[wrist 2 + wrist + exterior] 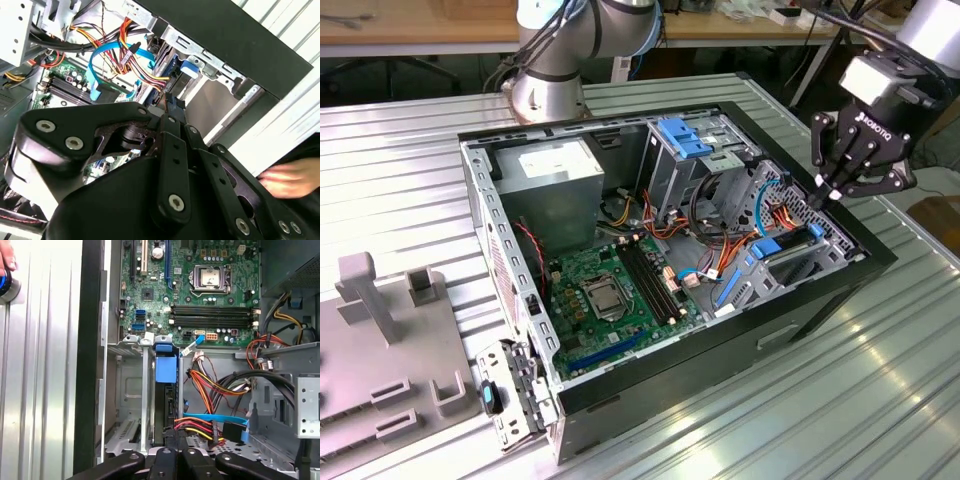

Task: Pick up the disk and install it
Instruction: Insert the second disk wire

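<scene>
The gripper (830,190) hangs over the corner of the open computer case (800,300) at the exterior view's right, its fingers (172,460) pressed together and holding nothing. The disk (166,405) stands on edge in the drive bay (130,390) directly under the fingertips. Its long axis runs down into the bay, its blue rail (165,367) toward the motherboard (200,285). It appears already seated.

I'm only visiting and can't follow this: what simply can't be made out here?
Disk: first wrist view, edge-on in its slot; metal walls hide its label.
Computer case: second wrist view, the gripper covers much of its inside.
Hand: first wrist view, cut off by the picture's edge.
</scene>
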Motion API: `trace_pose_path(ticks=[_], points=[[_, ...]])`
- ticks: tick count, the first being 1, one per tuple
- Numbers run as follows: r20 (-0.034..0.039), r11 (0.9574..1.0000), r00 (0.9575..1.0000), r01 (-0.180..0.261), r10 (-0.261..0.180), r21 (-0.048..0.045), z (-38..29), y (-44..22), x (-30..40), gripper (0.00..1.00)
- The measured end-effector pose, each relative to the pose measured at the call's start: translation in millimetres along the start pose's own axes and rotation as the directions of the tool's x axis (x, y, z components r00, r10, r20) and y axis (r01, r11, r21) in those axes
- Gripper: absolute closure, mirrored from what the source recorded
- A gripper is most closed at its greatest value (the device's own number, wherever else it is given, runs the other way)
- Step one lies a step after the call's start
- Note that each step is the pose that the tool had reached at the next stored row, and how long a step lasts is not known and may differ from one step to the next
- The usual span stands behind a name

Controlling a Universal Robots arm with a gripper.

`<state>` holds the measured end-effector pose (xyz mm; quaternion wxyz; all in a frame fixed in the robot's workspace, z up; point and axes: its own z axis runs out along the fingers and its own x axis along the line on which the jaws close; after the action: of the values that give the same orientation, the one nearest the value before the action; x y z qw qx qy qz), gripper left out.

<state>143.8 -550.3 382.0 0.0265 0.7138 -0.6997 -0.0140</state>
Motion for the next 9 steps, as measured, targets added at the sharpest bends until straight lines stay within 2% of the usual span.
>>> trace_pose_path(ticks=[3,6,8,9], points=[[-0.0006,1.0000,1.0000,0.000,0.000,0.0000,-6.3,2.4,0.0,0.89],[-0.0086,1.0000,1.0000,-0.001,0.001,-0.0002,-6.8,3.8,-5.0,0.89],[-0.0229,1.0000,0.9997,-0.001,0.001,-0.0004,-7.1,3.8,-13.1,0.89],[-0.0353,1.0000,0.9994,-0.002,0.002,-0.0008,-7.2,3.7,-18.6,0.89]])
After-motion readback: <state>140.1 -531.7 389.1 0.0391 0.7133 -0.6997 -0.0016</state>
